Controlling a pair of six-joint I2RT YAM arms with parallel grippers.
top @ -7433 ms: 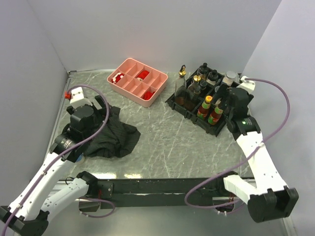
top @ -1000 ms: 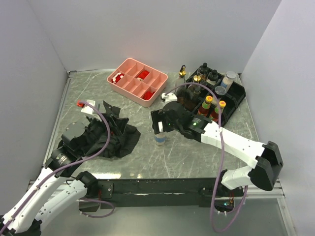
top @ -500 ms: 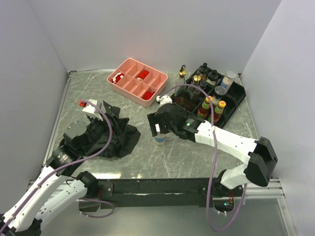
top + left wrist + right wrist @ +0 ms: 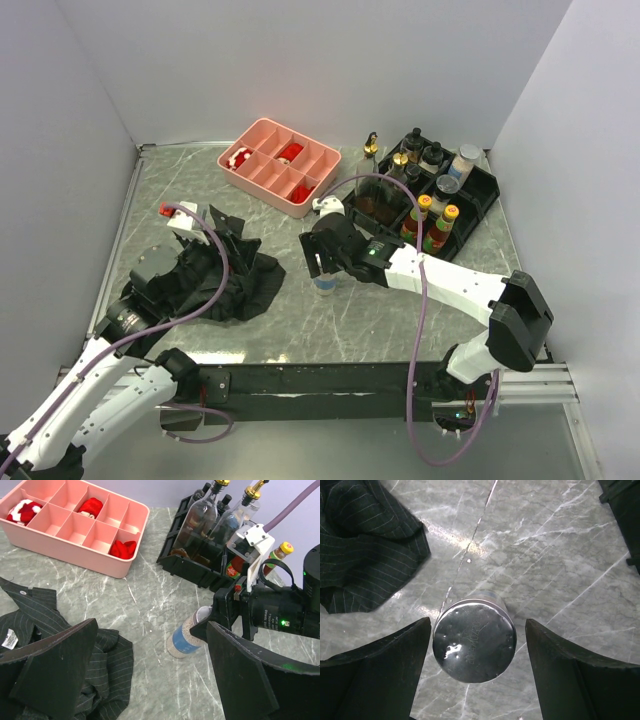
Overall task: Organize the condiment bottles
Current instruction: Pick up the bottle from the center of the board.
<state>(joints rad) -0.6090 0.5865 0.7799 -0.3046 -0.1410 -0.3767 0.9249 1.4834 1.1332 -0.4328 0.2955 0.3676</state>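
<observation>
A pale shaker (image 4: 324, 283) with a blue label and grey lid stands upright on the marble table, apart from the rest. My right gripper (image 4: 323, 265) reaches over it at a slant, and the right wrist view shows the shaker's lid (image 4: 474, 642) between the open jaws with a gap on each side, narrower on the left. The other condiment bottles stand in the black rack (image 4: 483, 203): gold-spouted clear bottles (image 4: 385, 180), yellow-capped sauce bottles (image 4: 432, 225), dark jars (image 4: 422, 152) and a second shaker (image 4: 464, 160). My left gripper (image 4: 232, 238) is open above the black cloth (image 4: 225, 285), holding nothing.
A pink compartment tray (image 4: 258, 127) with red pieces sits at the back, left of the rack. The black cloth (image 4: 60, 630) lies crumpled at the left, close to the shaker (image 4: 187, 637). Grey walls close in the table on three sides.
My right gripper has moved far left and down over the shaker and its jaws have narrowed around the lid. The shaker and my left arm have moved too.
</observation>
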